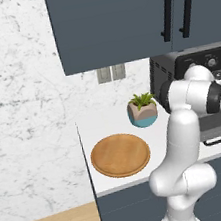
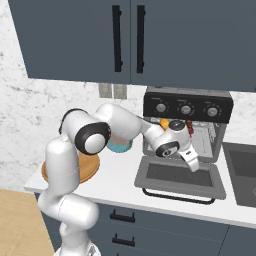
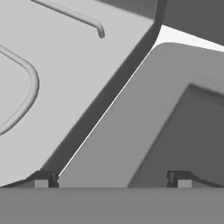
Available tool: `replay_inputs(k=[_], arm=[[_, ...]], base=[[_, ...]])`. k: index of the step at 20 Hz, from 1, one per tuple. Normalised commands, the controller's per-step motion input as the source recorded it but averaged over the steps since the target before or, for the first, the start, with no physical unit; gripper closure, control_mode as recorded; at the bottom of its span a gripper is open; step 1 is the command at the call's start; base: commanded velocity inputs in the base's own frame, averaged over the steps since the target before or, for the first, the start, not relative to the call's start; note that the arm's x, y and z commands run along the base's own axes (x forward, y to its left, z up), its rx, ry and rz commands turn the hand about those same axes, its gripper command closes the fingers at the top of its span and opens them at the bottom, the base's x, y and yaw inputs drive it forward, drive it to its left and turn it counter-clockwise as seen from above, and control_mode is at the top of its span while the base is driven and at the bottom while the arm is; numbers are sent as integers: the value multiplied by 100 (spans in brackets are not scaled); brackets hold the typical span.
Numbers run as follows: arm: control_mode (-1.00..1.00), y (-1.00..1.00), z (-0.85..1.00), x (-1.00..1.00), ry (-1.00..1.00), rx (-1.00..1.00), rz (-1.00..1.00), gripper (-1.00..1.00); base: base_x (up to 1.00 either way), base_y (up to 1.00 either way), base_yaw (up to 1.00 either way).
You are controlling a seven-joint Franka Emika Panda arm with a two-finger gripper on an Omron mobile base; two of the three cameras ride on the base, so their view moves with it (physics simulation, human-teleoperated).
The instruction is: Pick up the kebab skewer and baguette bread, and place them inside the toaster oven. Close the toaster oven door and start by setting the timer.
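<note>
Glossy white rounded arm (image 2: 65, 170) — dark joint bands

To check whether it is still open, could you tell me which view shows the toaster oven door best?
The right base view: the whole toaster oven door lies folded down. The left base view catches its edge; the hand view shows one corner close up.

The toaster oven (image 1: 197, 68) is cut off by the right edge of the left base view, the arm covering much of its front. In the right base view, the arm hides most of the baguette bread (image 2: 164, 121) and kebab skewer (image 2: 189, 123) inside.
</note>
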Motion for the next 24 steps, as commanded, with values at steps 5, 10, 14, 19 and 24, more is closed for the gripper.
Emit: replay_inputs(k=[5, 10, 14, 19, 24], arm=[[-100, 1, 0, 13, -3, 1, -8, -100], [-100, 0, 0, 9, 0, 1, -8, -100], [-100, 0, 0, -22, -2, 2, -1, -100], [-100, 0, 16, -68, 0, 2, 0, -100], [-100, 23, 31, -76, 0, 1, 13, -100]], base=[[0, 0, 0], [0, 0, 0], [0, 0, 0], [0, 0, 0], [0, 0, 0]])
